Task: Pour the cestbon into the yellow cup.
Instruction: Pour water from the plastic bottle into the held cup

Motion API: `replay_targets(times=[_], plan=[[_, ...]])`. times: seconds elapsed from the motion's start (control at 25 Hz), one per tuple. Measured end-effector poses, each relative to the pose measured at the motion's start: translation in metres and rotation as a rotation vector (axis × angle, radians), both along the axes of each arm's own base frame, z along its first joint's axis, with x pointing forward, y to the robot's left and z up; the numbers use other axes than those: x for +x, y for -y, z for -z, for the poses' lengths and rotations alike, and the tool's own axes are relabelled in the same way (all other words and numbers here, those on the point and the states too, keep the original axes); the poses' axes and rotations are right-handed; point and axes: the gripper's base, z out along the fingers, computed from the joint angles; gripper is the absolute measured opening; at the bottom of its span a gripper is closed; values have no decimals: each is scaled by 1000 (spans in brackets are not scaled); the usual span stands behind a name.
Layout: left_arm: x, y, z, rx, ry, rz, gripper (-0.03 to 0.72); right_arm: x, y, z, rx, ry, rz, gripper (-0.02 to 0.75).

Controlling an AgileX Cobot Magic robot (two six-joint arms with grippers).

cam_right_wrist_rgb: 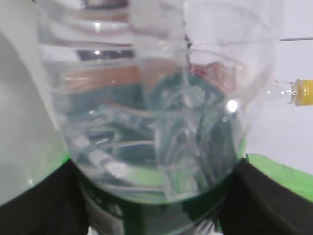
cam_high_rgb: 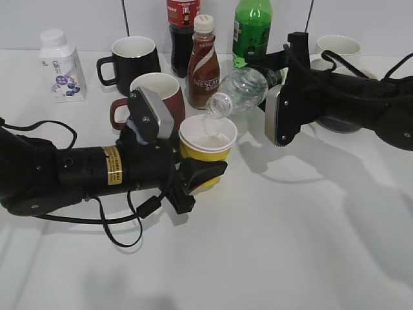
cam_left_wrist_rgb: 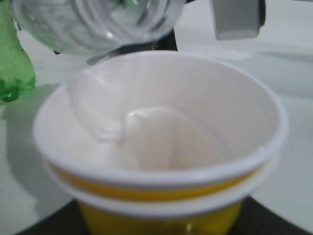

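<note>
Currently, cestbon point(cam_high_rgb: 245, 88): tipped past level, mouth down over the yellow cup, a thin stream running from the neck into it; in the right wrist view point(cam_right_wrist_rgb: 146, 122) its clear ribbed body fills the frame with water pooled inside.
Yellow cup point(cam_high_rgb: 207, 150): upright on the white table point(cam_high_rgb: 297, 232), directly below the cestbon's mouth; the left wrist view point(cam_left_wrist_rgb: 161, 147) shows water swirling in its white inside.
Right gripper point(cam_high_rgb: 274, 81): clamped around the cestbon's lower body, coming in from the right of the yellow cup.
Left gripper point(cam_high_rgb: 201, 173): dark fingers closed about the yellow cup's lower wall, arm lying along the table to the cup's left.
Dark red mug point(cam_high_rgb: 150, 97): just behind the yellow cup, to its left.
Nescafe bottle point(cam_high_rgb: 203, 64): upright behind the yellow cup, just beside the cestbon's neck.
Green soda bottle point(cam_high_rgb: 251, 29): behind the cestbon, farther back from the yellow cup.
Cola bottle point(cam_high_rgb: 182, 32): behind the Nescafe bottle.
Black mug point(cam_high_rgb: 131, 61): behind the dark red mug.
White milk bottle point(cam_high_rgb: 61, 66): well left of the yellow cup, at the back.
White mug point(cam_high_rgb: 339, 48): back right, well apart from the yellow cup.
</note>
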Motion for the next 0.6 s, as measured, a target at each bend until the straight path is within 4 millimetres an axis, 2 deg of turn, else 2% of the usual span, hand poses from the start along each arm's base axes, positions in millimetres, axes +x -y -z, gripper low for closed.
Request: replay_targets(times=[0.6], plan=[[-2, 1, 0, 8, 8, 29, 331, 1, 1, -1, -47, 63, -1, 484]])
